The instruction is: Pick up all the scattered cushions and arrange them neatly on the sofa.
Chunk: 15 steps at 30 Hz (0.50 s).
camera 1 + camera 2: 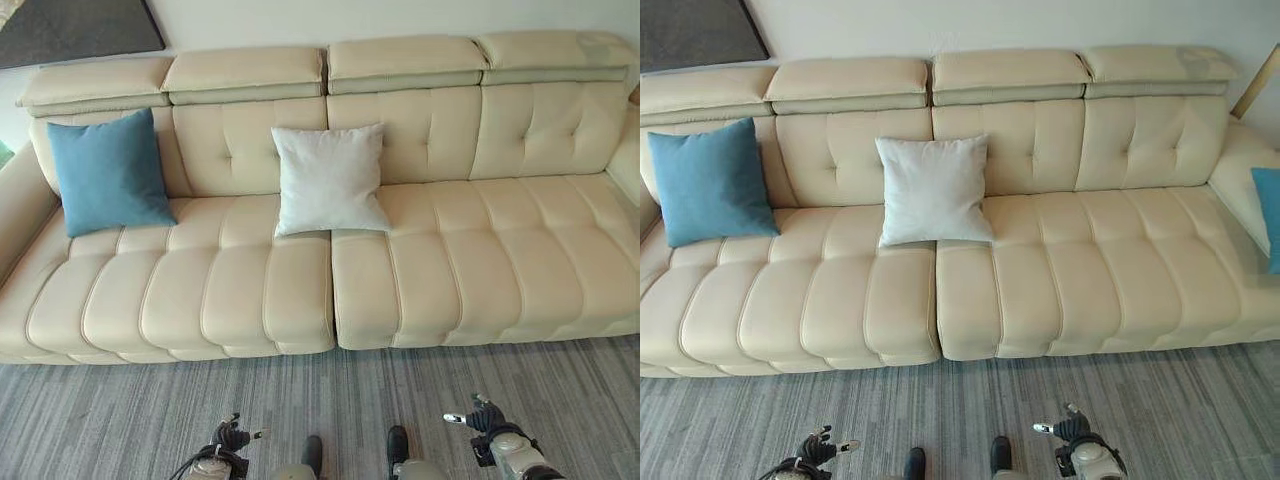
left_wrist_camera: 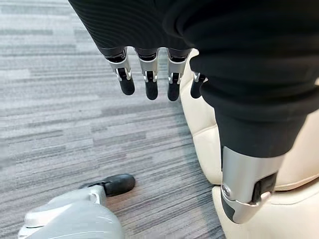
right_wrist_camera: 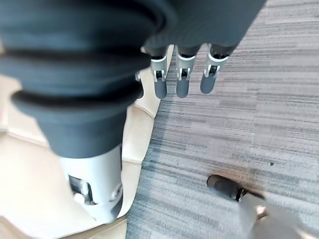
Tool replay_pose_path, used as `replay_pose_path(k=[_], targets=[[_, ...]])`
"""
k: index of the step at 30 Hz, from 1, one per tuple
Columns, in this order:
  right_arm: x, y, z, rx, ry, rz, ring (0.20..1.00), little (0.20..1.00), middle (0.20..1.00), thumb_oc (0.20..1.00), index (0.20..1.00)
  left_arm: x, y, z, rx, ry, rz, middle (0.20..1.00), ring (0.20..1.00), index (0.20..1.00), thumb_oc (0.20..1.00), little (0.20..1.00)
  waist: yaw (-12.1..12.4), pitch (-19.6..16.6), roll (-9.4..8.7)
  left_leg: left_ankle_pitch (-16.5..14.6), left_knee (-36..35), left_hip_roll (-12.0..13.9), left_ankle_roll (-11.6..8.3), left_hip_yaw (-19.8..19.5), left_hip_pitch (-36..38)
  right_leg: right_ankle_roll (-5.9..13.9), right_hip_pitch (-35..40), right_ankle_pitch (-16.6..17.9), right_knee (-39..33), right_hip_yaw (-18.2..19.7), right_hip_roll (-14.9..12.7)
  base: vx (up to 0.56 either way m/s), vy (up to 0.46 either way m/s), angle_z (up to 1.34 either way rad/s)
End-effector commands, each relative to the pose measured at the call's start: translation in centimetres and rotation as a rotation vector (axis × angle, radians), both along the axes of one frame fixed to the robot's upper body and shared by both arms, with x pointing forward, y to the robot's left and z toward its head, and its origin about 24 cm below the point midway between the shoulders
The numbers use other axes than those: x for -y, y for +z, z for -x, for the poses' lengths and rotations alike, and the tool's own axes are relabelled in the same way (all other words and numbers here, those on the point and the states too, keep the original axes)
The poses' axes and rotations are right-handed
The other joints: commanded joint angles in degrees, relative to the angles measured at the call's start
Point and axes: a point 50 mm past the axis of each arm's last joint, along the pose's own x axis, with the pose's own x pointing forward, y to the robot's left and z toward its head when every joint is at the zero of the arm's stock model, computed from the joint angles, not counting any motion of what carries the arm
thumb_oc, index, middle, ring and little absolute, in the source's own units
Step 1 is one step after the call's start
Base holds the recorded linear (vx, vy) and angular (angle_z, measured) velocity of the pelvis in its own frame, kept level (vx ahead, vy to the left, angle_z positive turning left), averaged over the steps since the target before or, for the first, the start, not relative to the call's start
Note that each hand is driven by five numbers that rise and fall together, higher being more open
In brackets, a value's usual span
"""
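Note:
A cream leather sofa [image 1: 440, 270] spans the view. A blue cushion [image 1: 108, 172] leans upright against the backrest at its left end. A white cushion [image 1: 328, 180] leans upright near the middle. Another blue cushion [image 1: 1268, 215] lies at the sofa's far right end, cut by the frame edge. My left hand [image 1: 228, 437] hangs low over the carpet in front of the sofa, fingers [image 2: 148, 79] straight and holding nothing. My right hand [image 1: 482, 417] hangs low on the other side, fingers [image 3: 182, 77] straight and holding nothing.
Grey striped carpet [image 1: 130, 410] lies in front of the sofa. A dark panel [image 1: 75, 28] hangs on the wall above the sofa's left end. The sofa's front edge [image 2: 204, 144] is close beside both hands.

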Motion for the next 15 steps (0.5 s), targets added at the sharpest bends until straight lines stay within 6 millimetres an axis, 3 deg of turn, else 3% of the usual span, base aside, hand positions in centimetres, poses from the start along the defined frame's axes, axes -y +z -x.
replay_pose_path(k=[1, 5, 6, 8, 10, 12, 13, 15], targets=[[0.2, 0.9, -1.6, 0.07, -0.007, 0.0, 1.0, 1.0, 1.0, 1.0, 1.0, -0.4, 0.5, -1.0, 0.028, -0.066, -0.046, 1.0, 1.0, 1.0, 1.0, 1.0, -0.64, -0.81, 0.46, -2.33, 2.91, 0.9, -1.66, -0.11, -0.14, 2.09, 2.7, -7.54, 2.63, 0.37, 1.44, -0.05, 0.124, -0.11], [0.2, 0.8, -1.4, 0.072, -0.069, -0.024, 1.0, 1.0, 1.0, 1.0, 1.0, -0.4, 0.8, -2.0, 0.036, -0.088, -0.055, 1.0, 1.0, 1.0, 1.0, 1.0, -2.31, 0.16, 0.05, -3.08, 3.01, 0.11, -0.43, 2.94, -0.52, 3.51, -0.49, -5.23, 3.37, 3.42, 0.55, -0.13, 0.146, -0.47], [0.2, 0.6, -1.0, 0.064, -0.091, -0.032, 1.0, 1.0, 1.0, 1.0, 1.0, -0.3, 0.9, -2.5, 0.047, -0.098, -0.06, 1.0, 1.0, 1.0, 1.0, 1.0, -2.82, 0.96, 0.01, -3.74, 3.42, -0.13, 0.24, 5.8, -1.01, 4.29, -2.86, -5.31, 5.92, 4.06, 0.14, -0.15, 0.097, -1.6], [0.1, 0.4, -0.7, 0.054, -0.106, -0.039, 1.0, 1.0, 1.0, 1.0, 1.0, -0.4, 1.2, -3.0, 0.063, -0.106, -0.063, 1.0, 1.0, 1.0, 1.0, 1.0, -2.93, 2.14, 0.09, -4.26, 3.59, 0.3, 0.58, 9.03, -0.99, 4.91, -5.36, -5.11, 10.2, 1.5, -1.41, -0.16, 0.067, -1.91], [0.4, 0.2, -0.2, 0.04, -0.135, -0.038, 1.0, 1.0, 1.0, 1.0, 1.0, -0.6, 1.5, -3.7, 0.084, -0.096, -0.064, 1.0, 1.0, 1.0, 1.0, 1.0, -2.44, 2.99, 0.34, -4.69, 2.97, 1.54, 0.14, 13.59, 0.31, 4.51, -5.81, -4.83, 12.36, -9.14, -6.08, -0.07, -0.023, -1.67], [0.8, 0.0, 0.2, 0.017, -0.139, -0.019, 1.0, 1.0, 1.0, 1.0, 1.0, -0.8, 1.7, -4.0, 0.1, -0.09, -0.064, 1.0, 1.0, 1.0, 1.0, 1.0, -2.2, 2.52, 0.52, -5.85, 2.71, 3.0, -0.7, 17.26, 2.15, 5.06, -5.73, -5.0, 11.96, -15.56, -8.28, 0.13, -0.139, -1.76], [1.7, 0.2, 0.5, 0.018, -0.175, 0.004, 1.0, 1.0, 1.0, 1.0, 1.0, -1.0, 2.3, -5.0, 0.131, -0.096, -0.066, 1.0, 1.0, 1.0, 1.0, 1.0, -2.09, 2.3, 0.07, -6.59, 3.16, 4.51, -1.5, 22.58, 3.74, 5.87, -6.29, -1.92, 9.24, -24.4, -11.24, 0.17, -0.267, -1.83], [2.2, 0.2, 0.8, 0.011, -0.203, 0.008, 1.0, 1.0, 1.0, 1.0, 1.0, -0.9, 2.4, -5.4, 0.138, -0.105, -0.065, 1.0, 1.0, 1.0, 1.0, 1.0, -2.45, 2.19, 0.01, -6.87, 3.61, 5.45, -1.99, 24.86, 4.31, 6.49, -6.39, -0.57, 7.91, -28.48, -13.16, 0.1, -0.261, -1.48]])
